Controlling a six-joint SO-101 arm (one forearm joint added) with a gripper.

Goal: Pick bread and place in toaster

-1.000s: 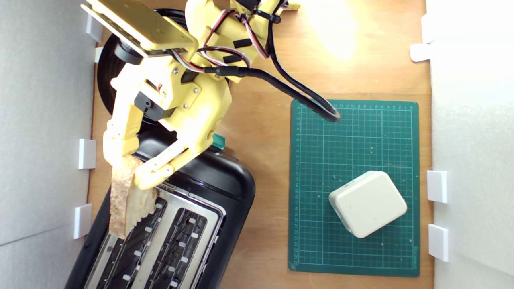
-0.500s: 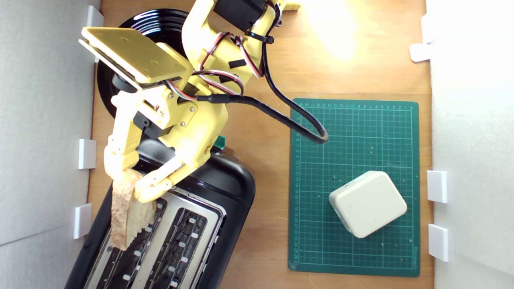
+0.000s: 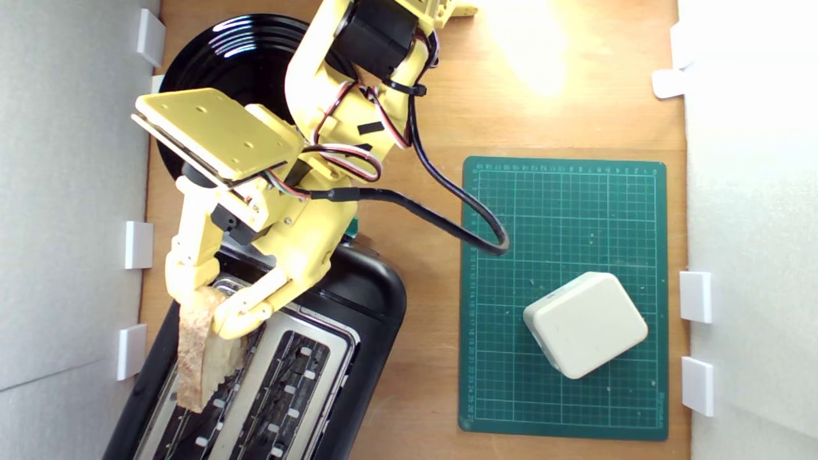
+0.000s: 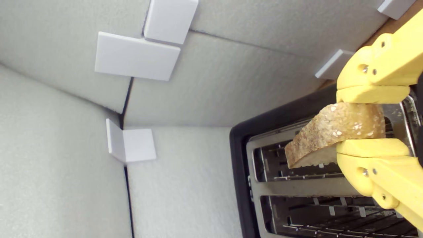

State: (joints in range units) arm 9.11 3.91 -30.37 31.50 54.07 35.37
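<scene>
The bread (image 3: 201,354) hangs crust-side up over the toaster (image 3: 358,300), above the slot nearest the exterior view's left edge, its lower tip reaching toward that slot. The wrist view shows the slice (image 4: 333,134) pinched at one end, the free end pointing out over the slot opening; whether it touches the metal top cannot be told. The gripper (image 3: 208,300) has its jaws closed narrowly on the bread, one yellow finger (image 4: 371,94) on each cut face and the crust edge showing between them. The toaster lies slanted on the bench (image 3: 415,115), its far end cut off by the picture's bottom edge, and its second slot stands open just to the right of the bread in the exterior view. Behind the toaster, partly hidden by the arm, sits a black plate (image 3: 236,57). Right of the toaster, well apart, a green mat (image 3: 562,211) lies flat, with a black cable (image 3: 460,211) looping onto its near corner and a cream block (image 3: 585,324) resting on it.
</scene>
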